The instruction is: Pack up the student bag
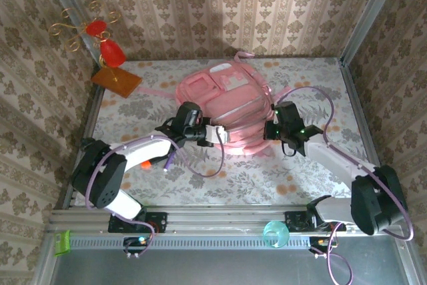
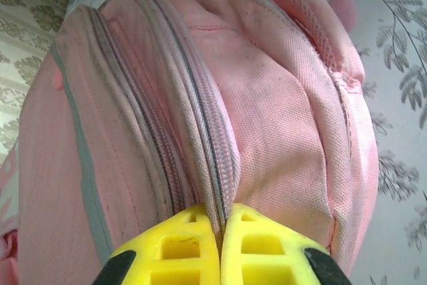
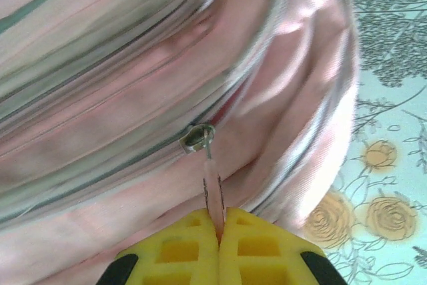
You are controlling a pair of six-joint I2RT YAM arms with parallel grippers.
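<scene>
Cloth with a flower print covers the table (image 1: 300, 171). On it the pink student bag (image 1: 223, 95) lies at the middle, toward the far side. The left gripper (image 2: 222, 221), at the bag's near left edge, is clamped on a zippered seam (image 2: 200, 131). The right gripper (image 3: 219, 221), at the near right edge, pinches the thin zipper pull (image 3: 212, 188) hanging from its slider (image 3: 198, 136).

Beige damask paper covers the walls (image 1: 200, 5) on three sides. A pale floral cloth covers the counter (image 1: 127, 115). Grey metal posts (image 1: 368, 21) rise at its far corners, and a metal rail (image 1: 220, 221) lines the near edge. The light is even.
</scene>
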